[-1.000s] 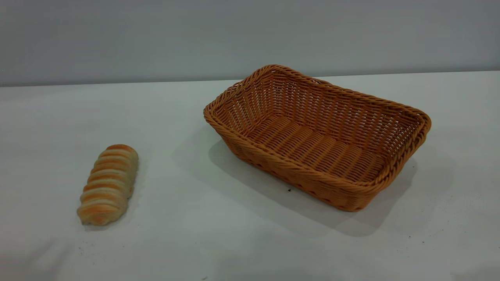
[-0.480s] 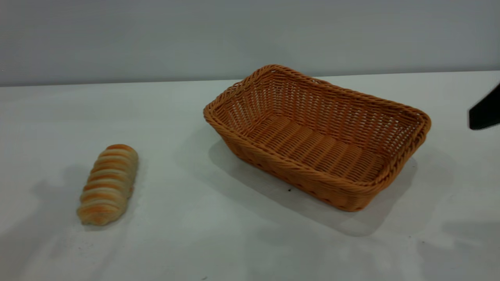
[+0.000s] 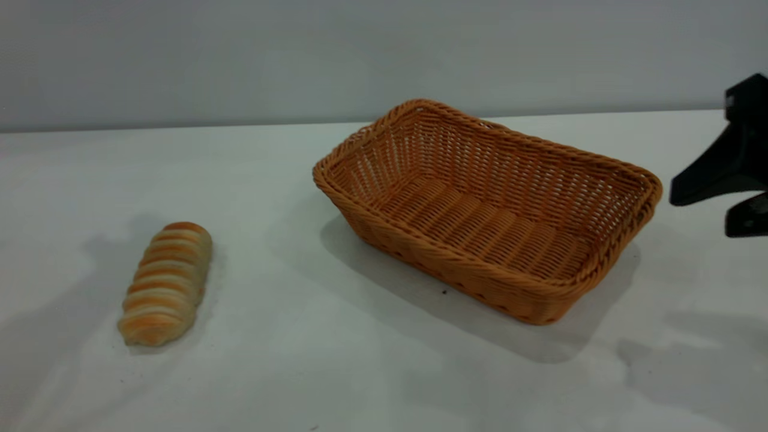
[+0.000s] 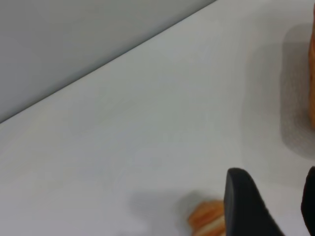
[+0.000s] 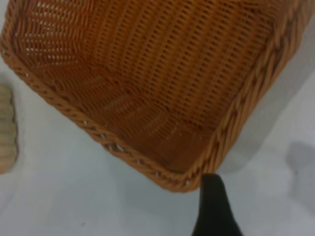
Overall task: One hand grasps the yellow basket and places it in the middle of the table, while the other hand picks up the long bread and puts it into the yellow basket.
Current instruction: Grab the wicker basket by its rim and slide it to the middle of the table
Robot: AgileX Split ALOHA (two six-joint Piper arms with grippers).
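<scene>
The yellow basket (image 3: 456, 259) stands empty on the table (image 3: 300, 360), right of centre. At the left lies the long bread (image 3: 165, 283), well apart from it. My right gripper (image 3: 702, 215) reaches in from the right edge, open, a short way off the basket's right end and touching nothing. The right wrist view shows one black finger (image 5: 212, 206) just outside a basket (image 5: 241, 105) corner. My left gripper (image 4: 271, 177) is outside the exterior view; it hangs open above the table with the bread (image 4: 206, 221) partly hidden behind one finger.
A plain grey wall (image 3: 240, 60) closes off the back of the table. Bare tabletop lies between bread and basket and along the front. The left arm's shadow (image 3: 54, 324) falls across the table beside the bread.
My right gripper has come in from the right edge toward the basket. The left arm's shadow has grown and spread beside the bread. Basket and bread have not moved.
</scene>
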